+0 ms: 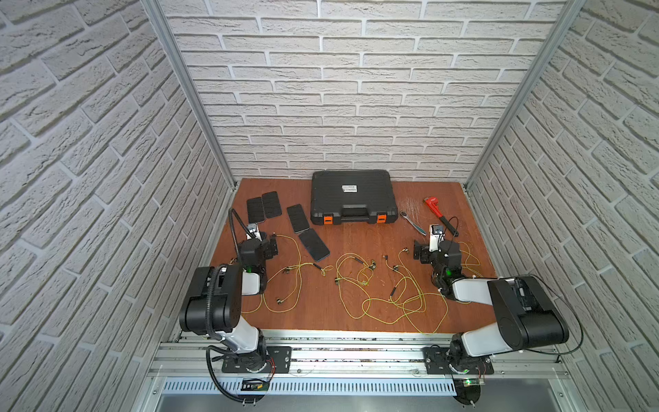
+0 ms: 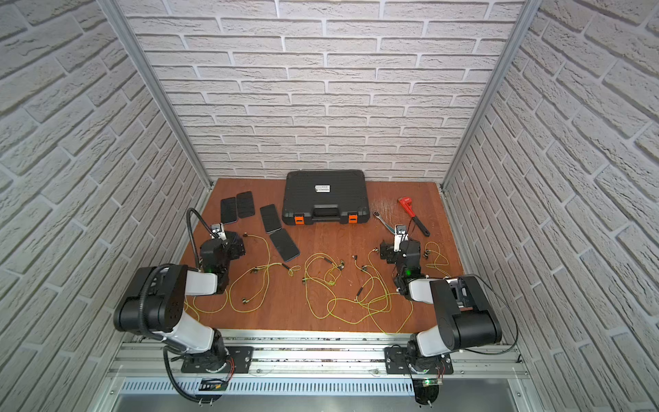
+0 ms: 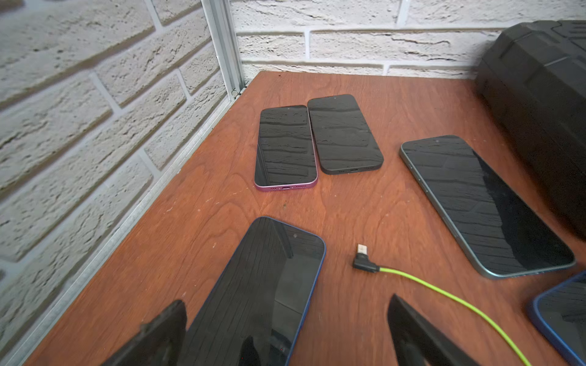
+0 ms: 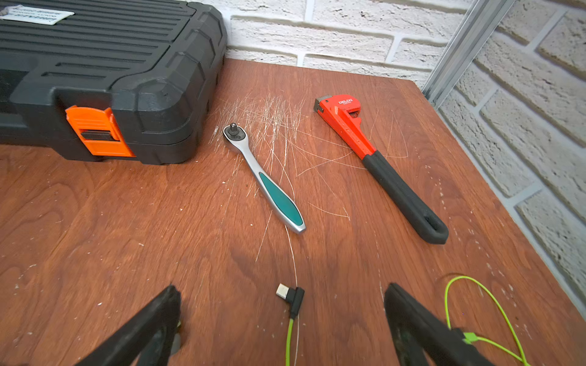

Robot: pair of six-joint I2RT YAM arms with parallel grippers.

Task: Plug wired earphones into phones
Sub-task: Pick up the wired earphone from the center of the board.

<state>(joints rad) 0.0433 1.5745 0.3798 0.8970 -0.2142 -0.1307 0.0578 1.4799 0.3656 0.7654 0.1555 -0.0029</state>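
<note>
Several black phones lie at the back left of the wooden table: a pair side by side (image 1: 264, 207), one (image 1: 298, 218) near the case and one (image 1: 313, 245) further forward. In the left wrist view my left gripper (image 3: 287, 301) is open above a blue-edged phone (image 3: 263, 285), a finger on each side of it. A dark angled plug (image 3: 364, 261) on a yellow-green cord lies beside that phone. Loose earphones (image 1: 356, 278) spread over the middle of the table. My right gripper (image 4: 282, 288) is open low over the table, with another plug (image 4: 290, 298) lying between its fingers, untouched.
A big black case (image 1: 353, 196) with orange latches stands at the back centre. A ratchet handle (image 4: 263, 180) and a red pipe wrench (image 4: 348, 126) lie ahead of my right gripper. Brick walls close the table on three sides. More cord loops (image 1: 467, 257) lie by the right arm.
</note>
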